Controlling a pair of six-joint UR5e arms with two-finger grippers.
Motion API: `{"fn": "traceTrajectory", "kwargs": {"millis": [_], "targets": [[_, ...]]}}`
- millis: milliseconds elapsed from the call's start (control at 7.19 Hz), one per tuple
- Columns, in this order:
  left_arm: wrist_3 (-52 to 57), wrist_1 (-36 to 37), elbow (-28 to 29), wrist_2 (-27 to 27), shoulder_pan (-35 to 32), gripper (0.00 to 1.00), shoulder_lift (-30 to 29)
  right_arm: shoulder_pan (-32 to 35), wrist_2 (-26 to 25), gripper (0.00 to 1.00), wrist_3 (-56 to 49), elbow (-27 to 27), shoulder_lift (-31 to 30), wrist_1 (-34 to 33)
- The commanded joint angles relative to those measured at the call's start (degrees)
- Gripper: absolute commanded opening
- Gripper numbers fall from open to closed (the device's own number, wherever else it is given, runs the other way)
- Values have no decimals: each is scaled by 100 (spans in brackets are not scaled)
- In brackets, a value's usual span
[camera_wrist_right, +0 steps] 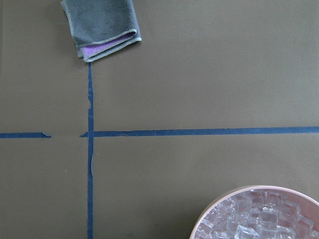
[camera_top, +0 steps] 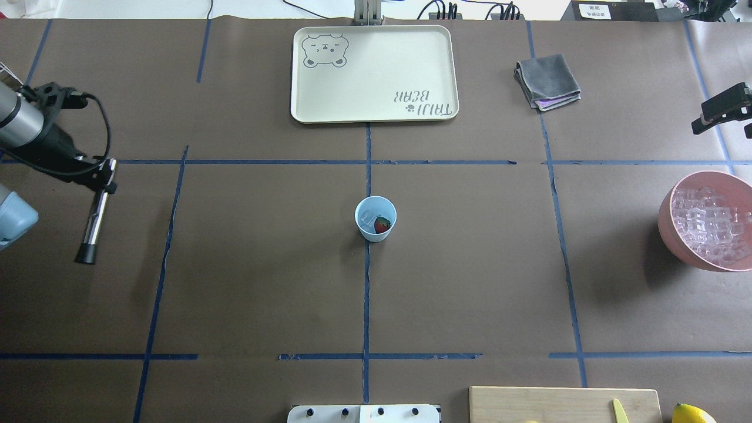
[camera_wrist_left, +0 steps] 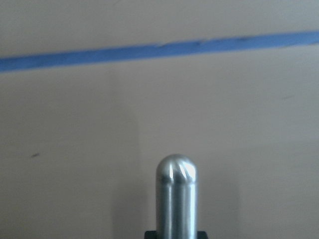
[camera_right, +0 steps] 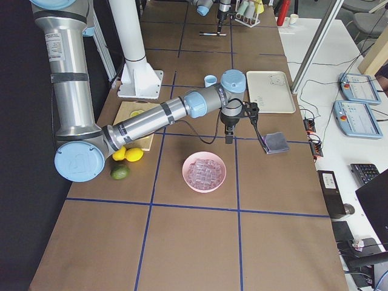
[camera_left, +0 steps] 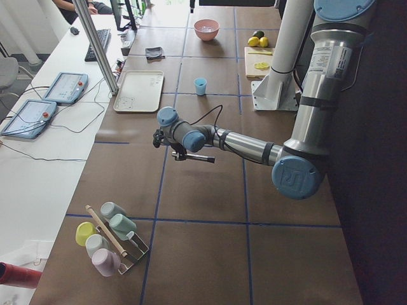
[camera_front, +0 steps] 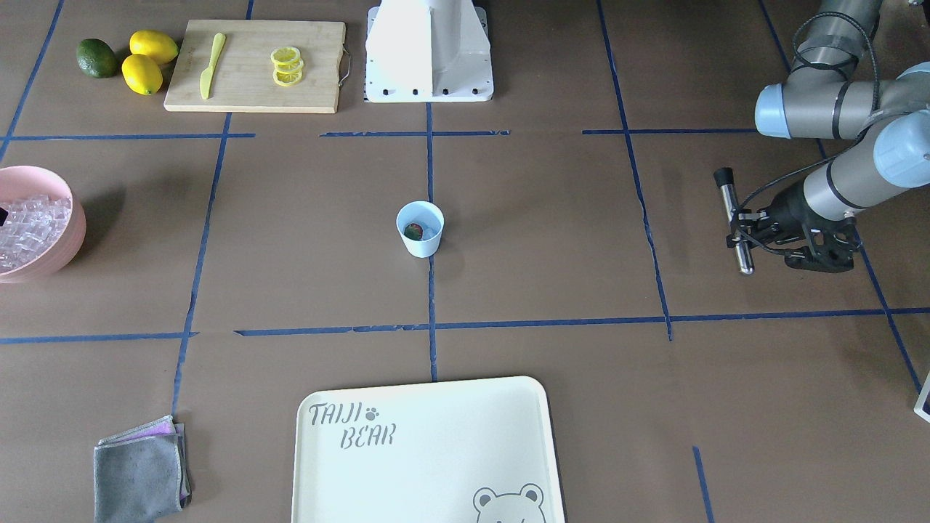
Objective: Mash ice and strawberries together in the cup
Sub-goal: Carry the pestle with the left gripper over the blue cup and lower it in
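Cup (camera_front: 420,229) dead centre of front view, strawberry (camera_top: 382,224) plus ice (camera_top: 368,217) inside. Left gripper (camera_front: 741,234) far right, clamped on metal muddler (camera_front: 729,200). Right gripper (camera_top: 721,108) upper right overhead, can't tell.

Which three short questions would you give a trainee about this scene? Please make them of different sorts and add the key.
1. True or false: the strawberry is already inside the cup.
2. Choose one: what does the left gripper hold? A) a metal rod with a black end. B) a yellow knife. C) a grey cloth.
3. Fill in the missing word: the spare ice lies in a big pink ____ on the robot's right side.

Key: 1 true. 2 A. 3 bowl.
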Motion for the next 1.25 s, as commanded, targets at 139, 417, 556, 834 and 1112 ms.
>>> {"fn": "traceTrajectory", "kwargs": {"millis": [139,417,556,834,1112], "targets": [[-887,-170,-1123,463,846,0,-1242,0,-6,100,0,-18,23,-7],[-879,-1668,-1322,1559,1331,0,-1460,0,-6,100,0,-27,32,-7],[-887,-2755,-1235,2201,1489,0,-1470,0,3,100,0,-9,23,-7],[-879,-4342,-1269,3360,1718,0,-1269,0,-6,100,0,-9,23,-7],[18,-4837,-1138,5236,2812,3,-1286,0,-6,100,0,-9,32,-7]]}}
